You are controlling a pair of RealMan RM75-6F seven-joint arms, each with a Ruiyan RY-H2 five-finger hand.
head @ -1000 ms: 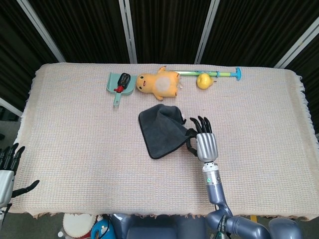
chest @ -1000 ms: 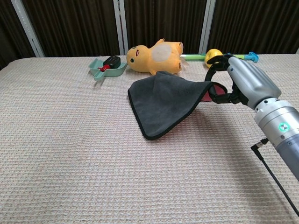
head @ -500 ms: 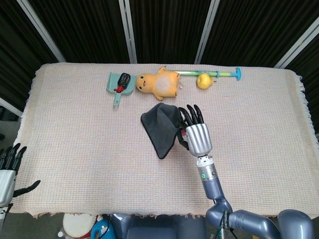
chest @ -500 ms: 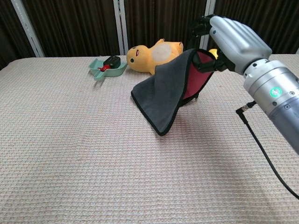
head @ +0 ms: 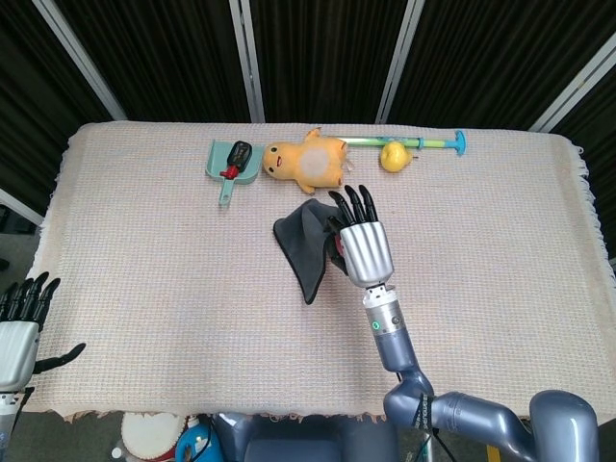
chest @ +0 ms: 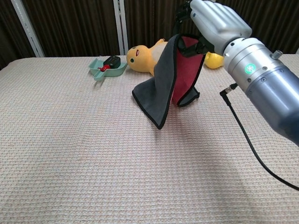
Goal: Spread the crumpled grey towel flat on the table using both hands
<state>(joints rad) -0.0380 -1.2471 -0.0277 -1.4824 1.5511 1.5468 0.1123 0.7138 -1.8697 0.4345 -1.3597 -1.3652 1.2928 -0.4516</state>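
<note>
The right hand has a silver metal back and black fingers. Its blue-grey cylindrical forearm carries a round green-lit marker and a thin black cable. At lower left, the left hand looks alike.

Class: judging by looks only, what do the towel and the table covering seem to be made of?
Towel: soft cloth, probably microfibre; matte grey with a red inner face, draping limply from the right hand. Table covering: woven fabric, waffle-like textured weave, beige, fringed at the edges.
</note>
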